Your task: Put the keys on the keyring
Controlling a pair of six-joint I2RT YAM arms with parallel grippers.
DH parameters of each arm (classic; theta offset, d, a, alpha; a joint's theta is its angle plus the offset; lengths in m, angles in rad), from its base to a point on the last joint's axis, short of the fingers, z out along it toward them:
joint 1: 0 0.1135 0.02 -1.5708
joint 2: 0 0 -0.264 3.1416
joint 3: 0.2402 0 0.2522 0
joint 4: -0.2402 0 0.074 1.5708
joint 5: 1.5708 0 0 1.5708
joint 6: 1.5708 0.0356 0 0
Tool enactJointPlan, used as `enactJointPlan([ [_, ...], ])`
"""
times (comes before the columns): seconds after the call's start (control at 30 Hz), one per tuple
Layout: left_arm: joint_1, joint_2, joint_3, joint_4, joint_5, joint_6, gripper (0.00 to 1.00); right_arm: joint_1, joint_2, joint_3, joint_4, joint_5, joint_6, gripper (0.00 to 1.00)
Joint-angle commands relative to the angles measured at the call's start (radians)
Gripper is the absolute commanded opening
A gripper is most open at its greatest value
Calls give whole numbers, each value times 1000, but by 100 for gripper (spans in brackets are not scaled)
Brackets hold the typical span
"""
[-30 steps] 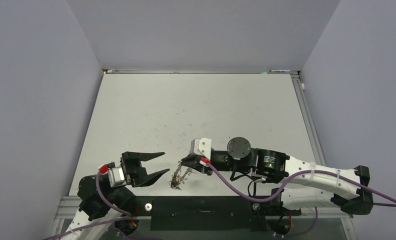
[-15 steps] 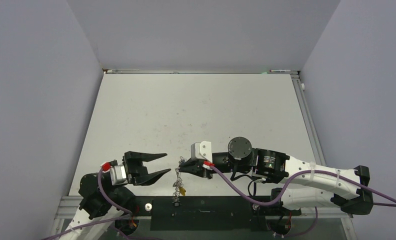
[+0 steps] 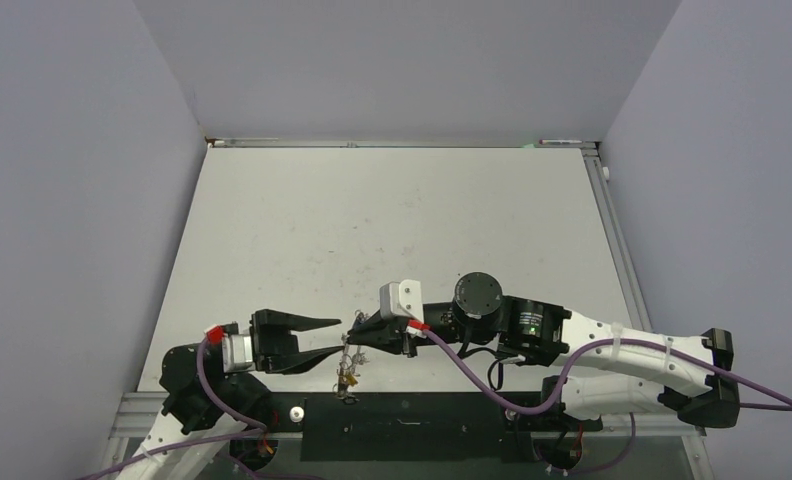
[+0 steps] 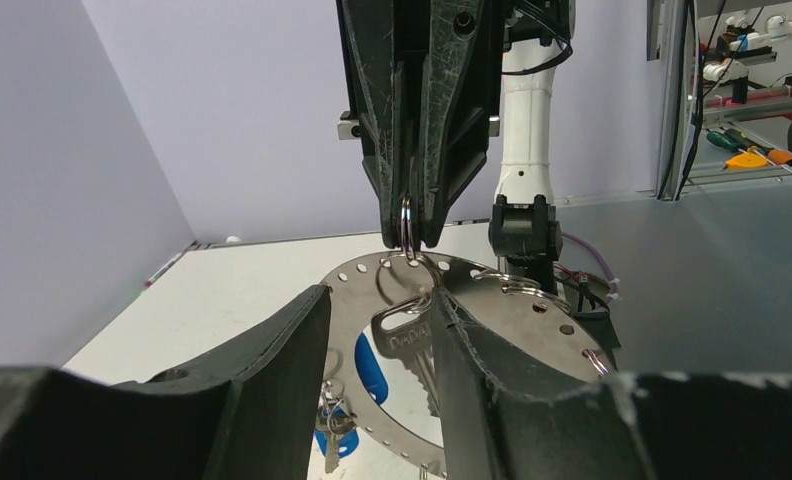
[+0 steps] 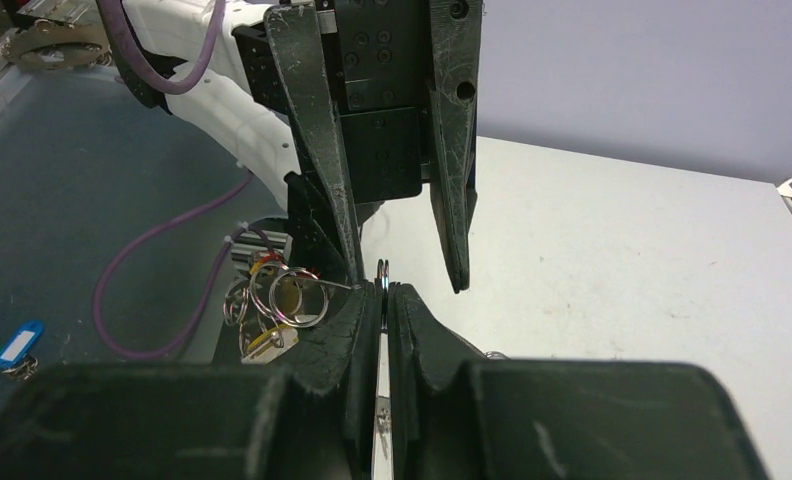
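Over the near edge of the table [image 3: 372, 220], your right gripper [image 5: 384, 300] is clamped tight and your left gripper [image 4: 380, 298] has its jaws apart. The keyring [image 4: 517, 325] hangs tilted between them, its rim inside the left jaws. The silver key [image 4: 404, 335] lies against it, with a blue-headed key [image 4: 370, 365] lower. The right holds a small loop [image 4: 408, 215] on the rim. You look to be securing a key for threading. Next, I'd judge, pinch the silver key squarely without twisting that loop.
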Motion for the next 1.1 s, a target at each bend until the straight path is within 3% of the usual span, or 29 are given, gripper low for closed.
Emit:
enactJointPlan([
  [0.0, 3, 17, -2, 54, 18, -22, 38, 2, 5, 8, 140, -44, 12, 5],
  [0.07, 2, 21, -5, 55, 16, -25, 39, 3, 7, 12, 147, -55, 12, 5],
  [0.23, -2, 41, -12, 64, 18, -38, 61, 3, -6, 13, 162, -77, 5, 5],
  [0.4, -3, 41, -15, 65, 18, -52, 66, 3, -23, 28, 141, -73, -14, 5],
  [0.77, -3, 56, -19, 66, 12, -82, 62, 1, -50, 32, 159, -56, -17, 5],
  [0.93, -5, 57, -19, 71, 19, -85, 49, 3, -49, 42, 160, -63, -19, 5],
  [1.07, -6, 63, -22, 91, 47, -98, 48, 3, -38, 44, 172, -63, -19, 5],
])
